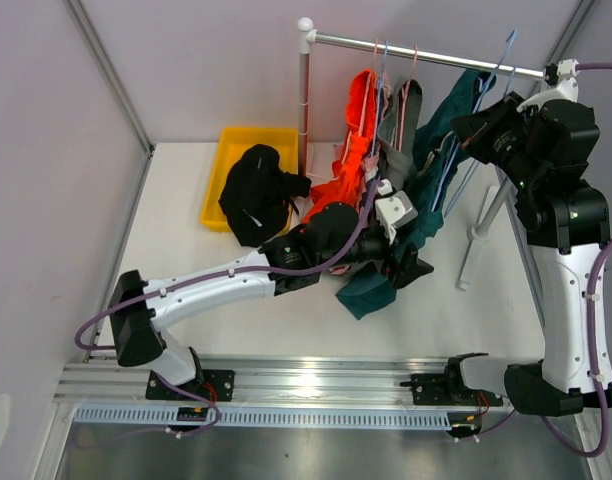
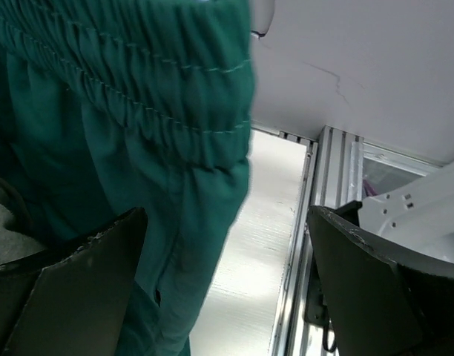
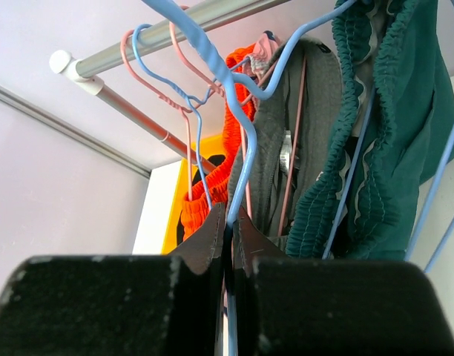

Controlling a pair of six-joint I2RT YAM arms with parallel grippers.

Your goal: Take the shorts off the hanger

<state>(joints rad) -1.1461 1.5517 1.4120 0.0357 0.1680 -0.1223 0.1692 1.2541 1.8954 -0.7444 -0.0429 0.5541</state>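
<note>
Orange shorts (image 1: 358, 150), grey shorts (image 1: 401, 125) and dark teal shorts (image 1: 446, 130) hang from hangers on the metal rail (image 1: 426, 55). The teal pair trails down to the table (image 1: 371, 290). My left gripper (image 1: 401, 262) stands open at the lower part of the teal shorts (image 2: 123, 133); the fabric lies against its left finger (image 2: 71, 289), and the right finger (image 2: 383, 289) is apart from it. My right gripper (image 3: 231, 211) is shut on the wire of a blue hanger (image 3: 244, 159) that carries the teal shorts (image 3: 383, 133). Black shorts (image 1: 256, 195) lie over the yellow bin.
The yellow bin (image 1: 236, 145) sits at the back left beside the rack's upright post (image 1: 304, 100). The rack's other leg (image 1: 481, 225) stands near the right arm. The metal rail of the arm bases (image 2: 327, 193) runs along the table's near edge.
</note>
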